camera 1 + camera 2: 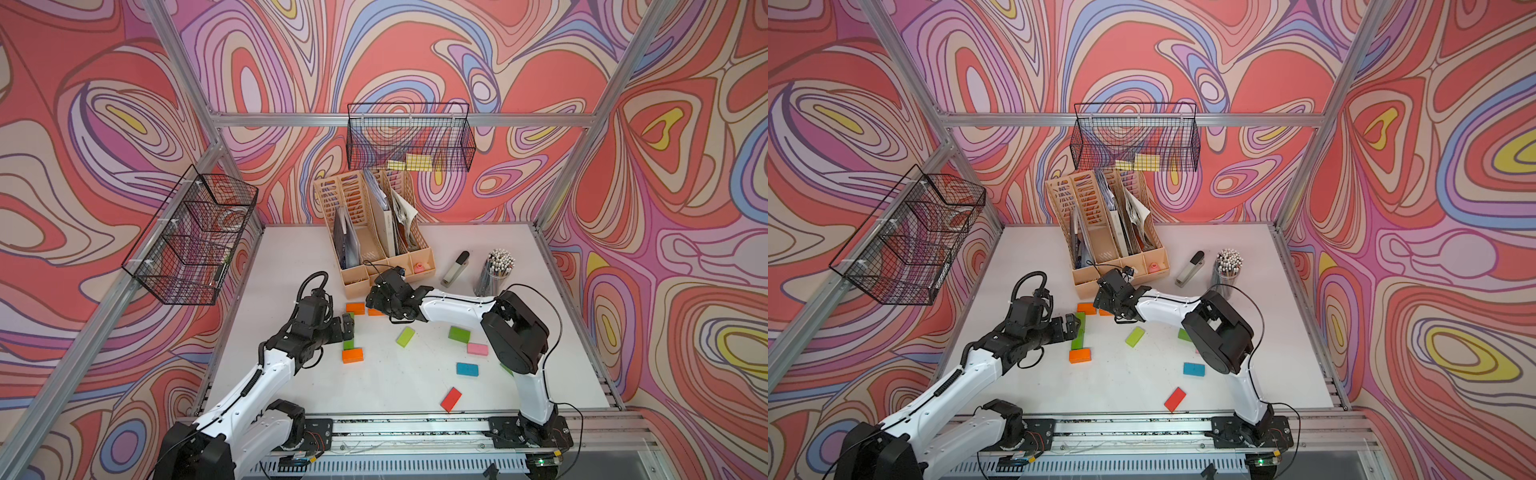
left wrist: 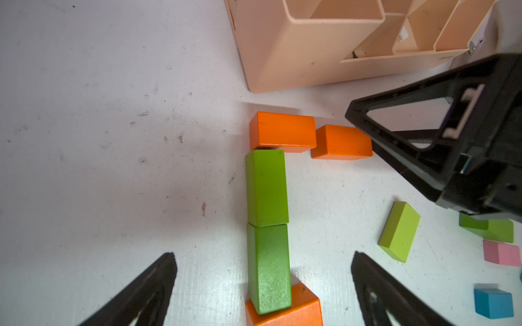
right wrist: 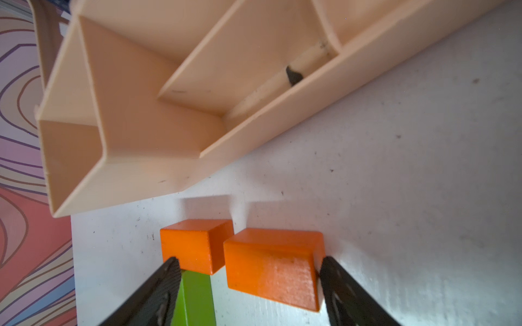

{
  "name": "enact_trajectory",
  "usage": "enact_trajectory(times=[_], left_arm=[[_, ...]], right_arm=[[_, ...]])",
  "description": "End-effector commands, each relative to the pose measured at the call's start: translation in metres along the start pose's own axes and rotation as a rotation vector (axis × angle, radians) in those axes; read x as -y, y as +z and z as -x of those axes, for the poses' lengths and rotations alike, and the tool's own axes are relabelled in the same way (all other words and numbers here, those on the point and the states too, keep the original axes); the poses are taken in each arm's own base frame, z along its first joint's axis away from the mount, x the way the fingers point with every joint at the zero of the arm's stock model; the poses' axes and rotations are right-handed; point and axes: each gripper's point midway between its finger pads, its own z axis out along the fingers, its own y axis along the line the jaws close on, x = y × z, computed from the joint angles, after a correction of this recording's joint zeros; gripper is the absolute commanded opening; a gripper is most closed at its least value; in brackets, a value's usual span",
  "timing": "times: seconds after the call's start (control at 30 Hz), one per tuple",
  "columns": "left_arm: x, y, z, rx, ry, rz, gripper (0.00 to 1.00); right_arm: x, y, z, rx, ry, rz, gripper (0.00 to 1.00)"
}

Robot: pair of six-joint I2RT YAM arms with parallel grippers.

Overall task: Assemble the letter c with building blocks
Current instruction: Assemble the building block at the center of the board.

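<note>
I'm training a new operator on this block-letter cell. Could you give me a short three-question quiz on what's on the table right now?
1. True or false: the left claw is shut.
2. The letter's two spine blocks, laid end to end, are: A pink, B green, C blue.
3. How many orange blocks show in the left wrist view?

Key: 1 false, its jaws stand wide apart; 2 B; 3 three.

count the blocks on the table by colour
orange blocks: 3
green blocks: 5, one mostly hidden behind the right arm
pink block: 1
blue block: 1
red block: 1
total: 11
</note>
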Motion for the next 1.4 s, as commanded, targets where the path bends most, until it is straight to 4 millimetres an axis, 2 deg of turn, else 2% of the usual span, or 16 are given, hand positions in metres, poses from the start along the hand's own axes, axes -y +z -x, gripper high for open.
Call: enact_trajectory(times=[0.0, 1.37], left_arm=[[-0.0041, 0.0019, -0.0068, -0.019, 0.009, 0.016, 0.99], [-0.0049, 0.0006, -0.0065, -0.016, 0.009, 0.021, 0.99]], right_arm=[[0.0105, 0.0095, -0.0057, -0.017, 0.01, -0.015, 0.82], [0.0051, 0.0112, -0.0044, -0.016, 0.06, 0.041, 0.82]])
